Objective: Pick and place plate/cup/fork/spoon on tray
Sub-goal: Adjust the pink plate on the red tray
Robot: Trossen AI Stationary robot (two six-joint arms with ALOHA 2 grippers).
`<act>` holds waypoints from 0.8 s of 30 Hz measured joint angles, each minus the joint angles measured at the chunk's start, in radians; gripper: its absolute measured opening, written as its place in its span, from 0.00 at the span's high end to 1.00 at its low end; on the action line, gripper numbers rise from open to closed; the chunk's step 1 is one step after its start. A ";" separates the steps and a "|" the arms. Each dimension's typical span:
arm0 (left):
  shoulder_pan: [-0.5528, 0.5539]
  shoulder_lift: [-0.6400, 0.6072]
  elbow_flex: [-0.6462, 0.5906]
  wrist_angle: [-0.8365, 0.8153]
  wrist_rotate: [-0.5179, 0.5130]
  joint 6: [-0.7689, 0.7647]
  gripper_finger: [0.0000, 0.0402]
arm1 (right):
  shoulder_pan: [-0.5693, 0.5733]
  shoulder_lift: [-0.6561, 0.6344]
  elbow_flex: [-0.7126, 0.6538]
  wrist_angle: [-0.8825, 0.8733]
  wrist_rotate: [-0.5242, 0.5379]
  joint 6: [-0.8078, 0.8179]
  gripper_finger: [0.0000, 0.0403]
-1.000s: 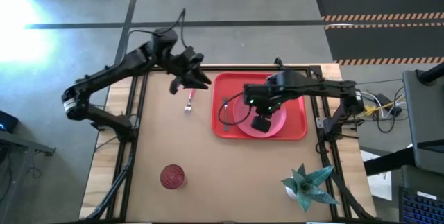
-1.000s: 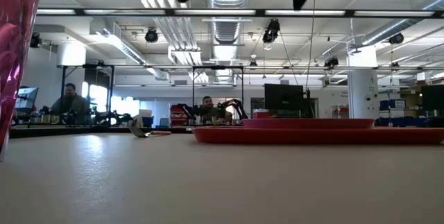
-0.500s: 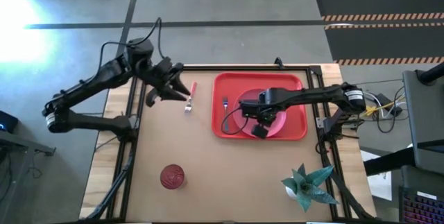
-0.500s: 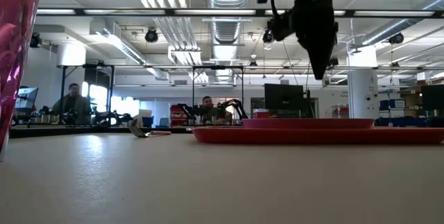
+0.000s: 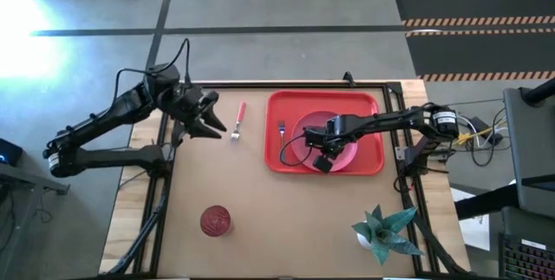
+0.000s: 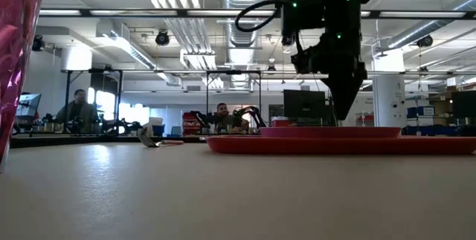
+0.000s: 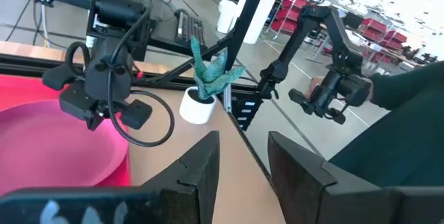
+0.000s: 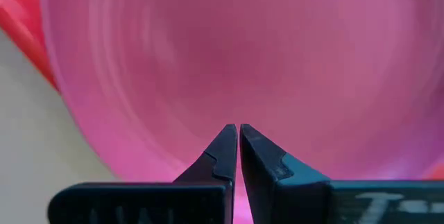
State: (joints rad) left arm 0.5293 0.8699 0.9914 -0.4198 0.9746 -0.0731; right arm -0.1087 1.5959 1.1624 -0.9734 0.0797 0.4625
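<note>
Over the plate [image 5: 334, 144] on the tray [image 5: 371, 107], the right gripper [image 8: 238, 135], jaws clenched empty, is descending while the left gripper [image 5: 211, 126], jaws apart, is retreating from the fork [image 5: 238, 120] lying on the tabletop [image 5: 286, 219].

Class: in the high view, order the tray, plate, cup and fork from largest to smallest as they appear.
1. tray
2. plate, partly hidden by the right arm
3. cup
4. fork: slimmest, though about as long as the cup is wide

left gripper [image 7: 239, 156] parted, right gripper [image 8: 238, 141] seemingly closed
</note>
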 joint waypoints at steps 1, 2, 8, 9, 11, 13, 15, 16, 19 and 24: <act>0.000 -0.001 -0.002 0.000 -0.012 0.000 0.74 | -0.004 0.000 -0.011 0.022 0.000 0.000 0.98; 0.000 -0.002 -0.003 0.001 -0.022 0.000 0.74 | -0.009 0.000 -0.022 0.045 0.000 0.000 0.98; 0.001 0.000 -0.007 0.001 -0.041 0.000 0.74 | -0.032 0.000 -0.095 0.201 -0.001 0.002 0.98; 0.001 0.000 -0.009 0.001 -0.041 0.000 0.74 | -0.033 0.000 -0.104 0.215 -0.001 0.002 0.98; 0.000 0.001 -0.016 0.001 -0.041 -0.001 0.74 | -0.036 0.000 -0.120 0.229 -0.001 0.002 0.98; 0.000 0.001 -0.024 0.001 -0.045 -0.001 0.74 | -0.038 0.000 -0.135 0.230 -0.001 0.002 0.98; 0.000 0.000 -0.037 0.012 -0.047 -0.005 0.74 | -0.042 0.000 -0.153 0.230 -0.001 0.002 0.98; 0.000 0.000 -0.045 0.022 -0.047 -0.020 0.74 | -0.044 0.000 -0.162 0.230 -0.001 0.002 0.98; 0.000 0.000 -0.064 0.052 -0.049 -0.077 0.74 | -0.049 -0.001 -0.186 0.236 0.000 0.002 0.98; 0.000 0.000 -0.065 0.053 -0.049 -0.078 0.74 | -0.053 -0.005 -0.219 0.237 0.003 0.001 0.98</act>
State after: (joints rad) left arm 0.5297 0.8700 0.9260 -0.3666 0.9253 -0.1513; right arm -0.1619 1.5913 0.9430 -0.7365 0.0832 0.4633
